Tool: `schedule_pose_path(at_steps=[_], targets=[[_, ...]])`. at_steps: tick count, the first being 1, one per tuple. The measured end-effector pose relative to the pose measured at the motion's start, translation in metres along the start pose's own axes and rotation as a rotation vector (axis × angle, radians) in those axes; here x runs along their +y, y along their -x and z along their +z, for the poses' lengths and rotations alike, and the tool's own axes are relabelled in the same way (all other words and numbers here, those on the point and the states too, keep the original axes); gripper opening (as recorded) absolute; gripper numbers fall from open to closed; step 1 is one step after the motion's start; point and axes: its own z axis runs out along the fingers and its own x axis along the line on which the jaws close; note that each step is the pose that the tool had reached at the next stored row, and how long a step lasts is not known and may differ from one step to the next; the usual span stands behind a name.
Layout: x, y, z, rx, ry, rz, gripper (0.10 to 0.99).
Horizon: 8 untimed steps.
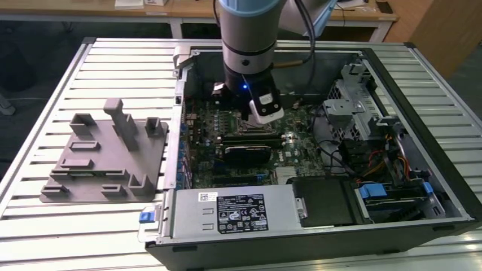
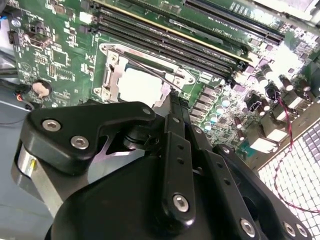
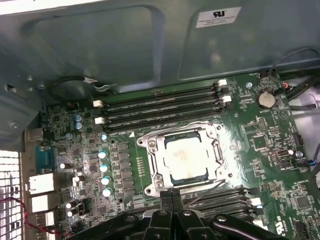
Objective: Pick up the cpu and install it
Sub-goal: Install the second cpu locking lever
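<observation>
The cpu is a square chip with a shiny silver top. It lies flat inside the metal socket frame on the green motherboard, and it looks bright white in the second wrist view. My gripper is shut, its two black fingers pressed together with nothing between them. The fingertips hover at the edge of the socket frame, just beside the cpu. I cannot tell whether they touch the frame. In the exterior view the arm reaches straight down into the open computer case over the socket.
A grey plastic tray with upright posts stands on the slatted table at the exterior view's left of the case. Black memory slots run beside the socket. The power supply, drive bays and loose cables crowd the case.
</observation>
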Motion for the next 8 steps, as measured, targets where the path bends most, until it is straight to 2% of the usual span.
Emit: schedule_pose_path(at_steps=[4,8], targets=[[0.0003,0.0038,0.0011,0.003,-0.009,0.004,0.106],[0.0007,0.0087,0.0032,0.0103,-0.017,0.007,0.106]])
